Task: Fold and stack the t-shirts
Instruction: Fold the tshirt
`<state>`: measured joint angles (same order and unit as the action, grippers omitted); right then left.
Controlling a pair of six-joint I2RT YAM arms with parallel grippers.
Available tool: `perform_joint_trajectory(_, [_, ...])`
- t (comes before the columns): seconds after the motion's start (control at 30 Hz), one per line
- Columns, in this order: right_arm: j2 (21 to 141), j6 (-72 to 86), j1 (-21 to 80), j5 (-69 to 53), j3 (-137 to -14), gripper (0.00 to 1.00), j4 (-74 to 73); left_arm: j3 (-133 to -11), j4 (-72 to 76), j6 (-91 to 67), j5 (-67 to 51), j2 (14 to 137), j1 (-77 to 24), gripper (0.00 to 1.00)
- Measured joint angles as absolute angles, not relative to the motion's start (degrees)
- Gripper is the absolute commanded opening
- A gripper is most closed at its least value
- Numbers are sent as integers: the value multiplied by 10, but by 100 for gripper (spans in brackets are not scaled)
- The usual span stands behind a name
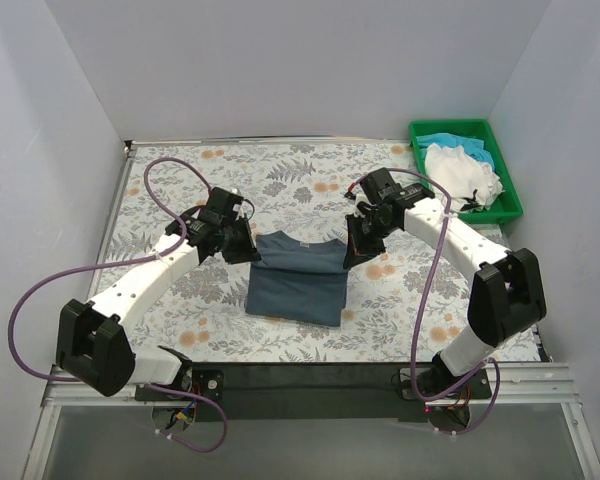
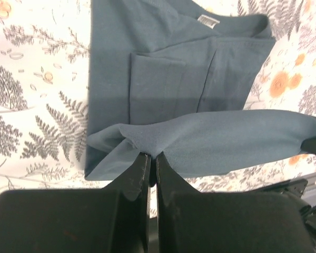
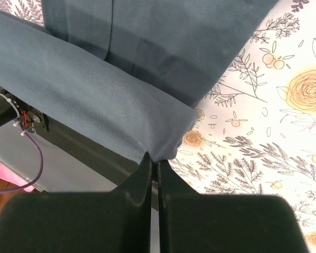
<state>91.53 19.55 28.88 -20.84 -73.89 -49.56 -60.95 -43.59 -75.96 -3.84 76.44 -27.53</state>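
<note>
Slate shirt [image 1: 298, 285] lies mid on the bench [image 1: 280, 180], partly folded. We hold one edge up, left pincer [image 2: 151, 156] and right pincer [image 3: 154, 158] each clamped on a corner. Soft, light, limp cloth, so corner grips keep it taut.

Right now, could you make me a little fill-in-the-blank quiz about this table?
1. The number of grippers pinching the dark shirt, counting left gripper and right gripper, is ____.
2. The white shirt lies in a tray coloured ____.
3. That tray sits at the table's far ____ corner.
Missing words: two; green; right.
</note>
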Motion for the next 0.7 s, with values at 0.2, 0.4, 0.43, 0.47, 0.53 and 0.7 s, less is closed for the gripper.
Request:
perform_joint_trajectory(0.2, [942, 195, 289, -191, -749, 1, -488, -578, -364, -763, -17, 763, -276, 0])
perform_joint_trajectory(0.4, [979, 196, 286, -175, -749, 1, -455, -548, -279, -758, 7, 802, -276, 0])
perform_joint_trajectory(0.43, [984, 198, 283, -170, -747, 1, -445, -546, -266, -757, 11, 813, -276, 0])
perform_joint_trajectory(0.47, [988, 199, 281, -168, -743, 1, -436, -545, -251, -755, 14, 825, -276, 0])
perform_joint_trajectory(0.53, [992, 203, 277, -164, -735, 3, -419, -545, -225, -750, 20, 852, -276, 0])
perform_joint_trajectory(0.7, [1014, 212, 269, -154, -717, 25, -380, -544, -176, -735, 29, 901, -276, 7])
